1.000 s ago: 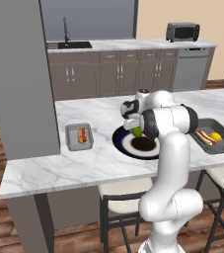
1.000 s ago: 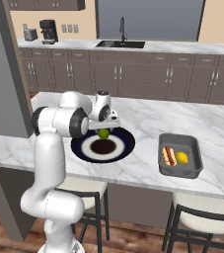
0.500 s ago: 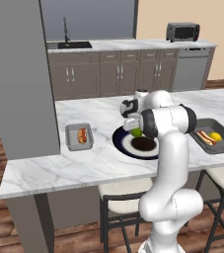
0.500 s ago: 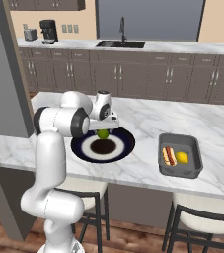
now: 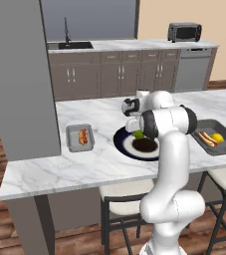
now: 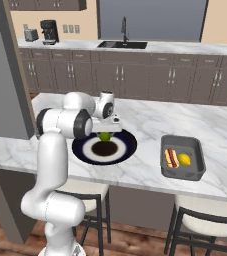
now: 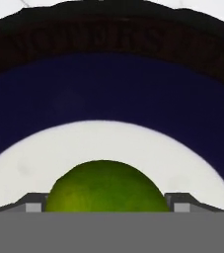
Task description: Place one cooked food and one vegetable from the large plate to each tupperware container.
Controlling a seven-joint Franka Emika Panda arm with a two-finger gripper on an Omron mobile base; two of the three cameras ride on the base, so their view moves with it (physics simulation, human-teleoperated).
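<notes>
Jaws are standing either side of the round green vegetable (image 7: 106, 187); whether the gripper (image 7: 106, 201) is pinching it I cannot tell. It is sitting on the large plate (image 7: 108, 94), showing no long axis.

no readable text, labels, brands or numbers on anything

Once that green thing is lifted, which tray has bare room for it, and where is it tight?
The left tray holds one hot dog, so its near-left half is bare. The right tray is crowded by a hot dog and a yellow piece. Marble between the plate and right tray is bare. It is tight at the gripper over the green piece.
</notes>
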